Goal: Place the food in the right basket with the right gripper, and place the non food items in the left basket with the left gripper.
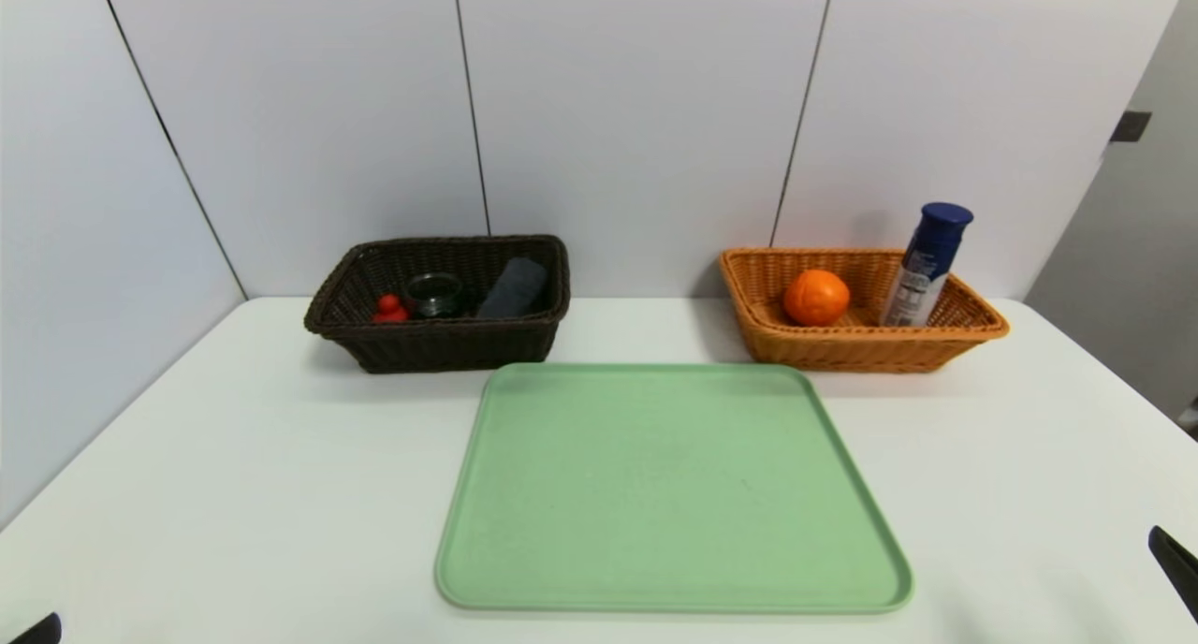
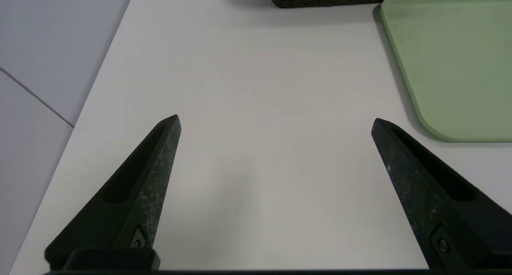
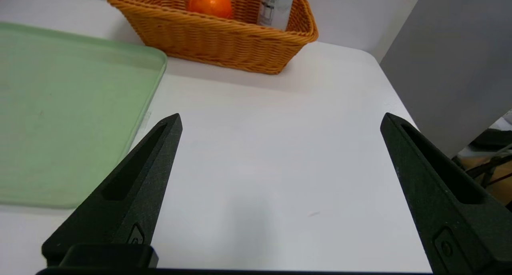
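The dark left basket (image 1: 440,340) holds a small red item (image 1: 389,308), a round dark jar (image 1: 433,293) and a dark grey roll (image 1: 513,288). In the orange right basket (image 1: 856,349) lie an orange (image 1: 816,297) and a white bottle with a blue cap (image 1: 927,263), leaning on the basket's side. My left gripper (image 2: 276,121) is open over bare table at the near left, nothing between its fingers. My right gripper (image 3: 280,121) is open over bare table at the near right, with the right basket (image 3: 216,39) and orange (image 3: 210,2) beyond it.
A bare green tray (image 1: 669,485) lies mid-table in front of both baskets; its edge shows in the left wrist view (image 2: 452,59) and the right wrist view (image 3: 68,107). White wall panels stand behind. The table's right edge (image 3: 394,91) is near the right gripper.
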`<state>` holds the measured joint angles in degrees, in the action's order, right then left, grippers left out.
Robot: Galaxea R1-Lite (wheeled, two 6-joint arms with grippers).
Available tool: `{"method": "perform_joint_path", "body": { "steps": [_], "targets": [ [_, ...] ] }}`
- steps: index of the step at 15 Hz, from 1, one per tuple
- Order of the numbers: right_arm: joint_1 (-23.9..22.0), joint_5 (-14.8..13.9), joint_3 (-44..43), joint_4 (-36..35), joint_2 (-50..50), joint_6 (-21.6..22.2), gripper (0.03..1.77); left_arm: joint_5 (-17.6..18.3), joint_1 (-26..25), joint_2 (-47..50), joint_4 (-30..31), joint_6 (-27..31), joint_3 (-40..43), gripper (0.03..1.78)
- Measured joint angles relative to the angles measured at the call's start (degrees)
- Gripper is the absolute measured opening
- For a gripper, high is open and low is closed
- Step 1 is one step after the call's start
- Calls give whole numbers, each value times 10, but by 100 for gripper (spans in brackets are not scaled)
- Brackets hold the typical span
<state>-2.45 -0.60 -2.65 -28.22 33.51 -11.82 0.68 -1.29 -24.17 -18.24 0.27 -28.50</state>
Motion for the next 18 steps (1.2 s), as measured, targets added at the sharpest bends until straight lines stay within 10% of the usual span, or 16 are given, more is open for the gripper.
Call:
{"method": "perform_joint_path", "body": {
  "steps": [7, 18],
  "targets": [
    [-10, 25, -43, 190, -163, -2, 171, -5, 1, 134, -133, -3, 4, 169],
    [28, 25, -84, 323, -258, -3, 171, -5, 3, 167, -117, -1, 17, 169]
  ]
}}
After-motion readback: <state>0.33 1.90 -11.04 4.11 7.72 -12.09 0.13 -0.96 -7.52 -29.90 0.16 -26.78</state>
